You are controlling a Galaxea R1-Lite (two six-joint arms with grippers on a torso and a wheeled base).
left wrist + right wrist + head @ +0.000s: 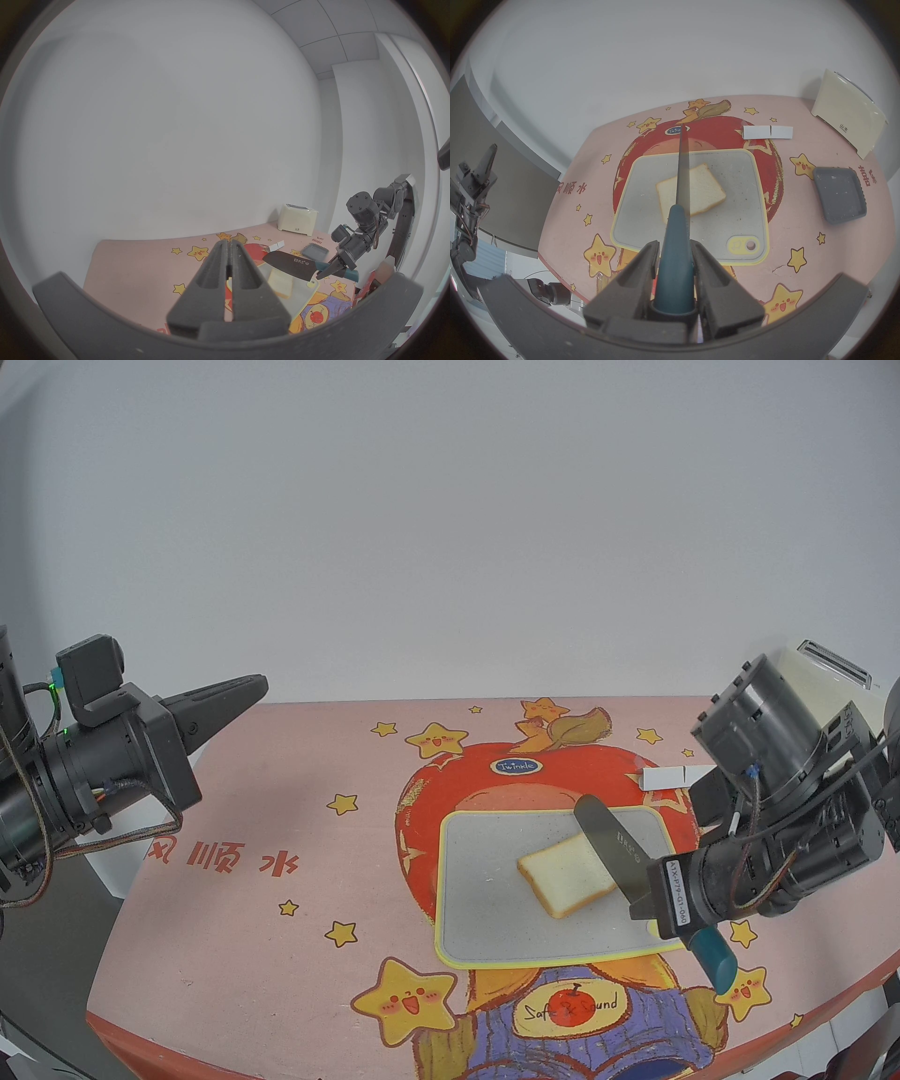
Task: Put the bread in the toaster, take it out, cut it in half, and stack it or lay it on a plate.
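Note:
A whole slice of white bread (561,876) lies on the pale cutting board (483,913) with the yellow rim. My right gripper (667,904) is shut on the teal handle of a knife (614,840), at the board's right edge. The dark blade (682,164) reaches over the middle of the bread (701,190); I cannot tell whether it touches. The cream toaster (830,674) stands at the far right behind the right arm. A grey square plate (839,194) lies to the right of the board. My left gripper (253,686) hangs shut and holding nothing above the table's left side.
A white paper strip (677,777) lies behind the board. The pink table (253,941) with the apple print has bare room on its left half and front. The wall stands close behind the table.

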